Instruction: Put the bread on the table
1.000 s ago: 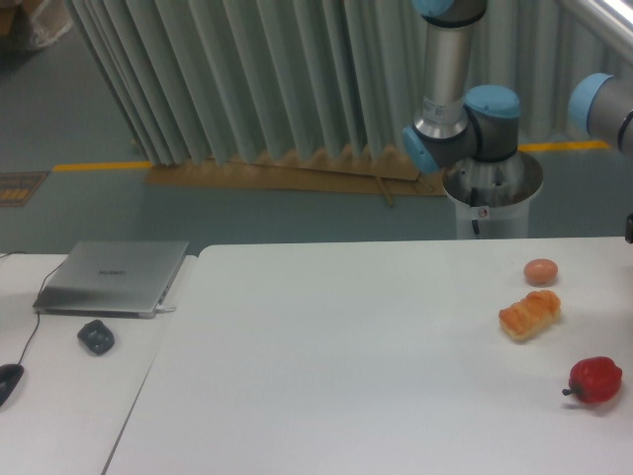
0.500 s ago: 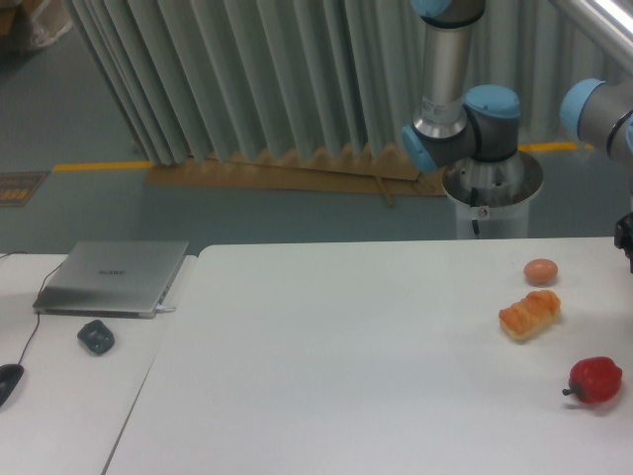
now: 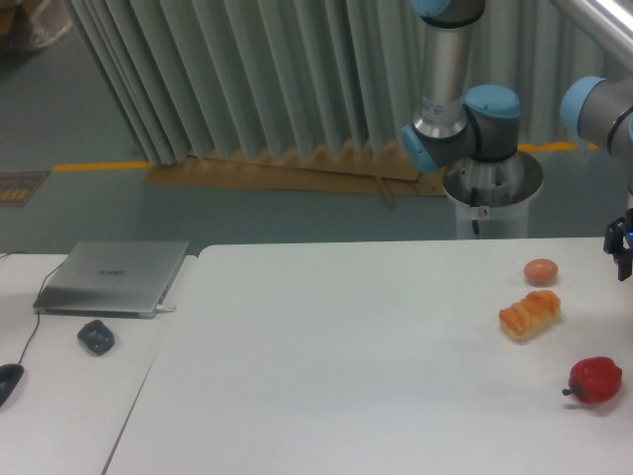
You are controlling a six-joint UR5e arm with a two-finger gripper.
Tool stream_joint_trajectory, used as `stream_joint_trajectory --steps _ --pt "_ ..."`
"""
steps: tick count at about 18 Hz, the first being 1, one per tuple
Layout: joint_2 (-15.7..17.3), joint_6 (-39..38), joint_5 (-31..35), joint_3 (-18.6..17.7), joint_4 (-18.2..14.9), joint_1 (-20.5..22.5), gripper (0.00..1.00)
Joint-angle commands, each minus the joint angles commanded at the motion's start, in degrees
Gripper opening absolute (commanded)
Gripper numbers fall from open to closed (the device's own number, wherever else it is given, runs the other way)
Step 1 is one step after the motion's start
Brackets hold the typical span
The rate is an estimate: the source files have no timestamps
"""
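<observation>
Here, the bread (image 3: 530, 315) lies flat on the big white table (image 3: 326, 366), over on the right side. It is golden and lumpy. A round tan ball (image 3: 541, 271) sits just behind it, close but not touching. A red pepper (image 3: 595, 379) rests nearer the front edge, a bit apart from the bread. The gripper (image 3: 623, 242) peeks in at the far right edge, above the table and off to the side of the ball. Only a dark bit of it shows, so I cannot tell if its fingers are spread or pinched. It holds nothing that I can see. On the smaller desk to the left sit a closed gray laptop (image 3: 114, 277) and a small dark lump (image 3: 96, 337).
</observation>
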Motion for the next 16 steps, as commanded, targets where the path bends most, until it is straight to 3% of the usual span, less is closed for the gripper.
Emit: stream_joint_trajectory --steps 16 --pt "-0.44 -2.02 0.61 -3.17 -0.62 -1.84 1.00"
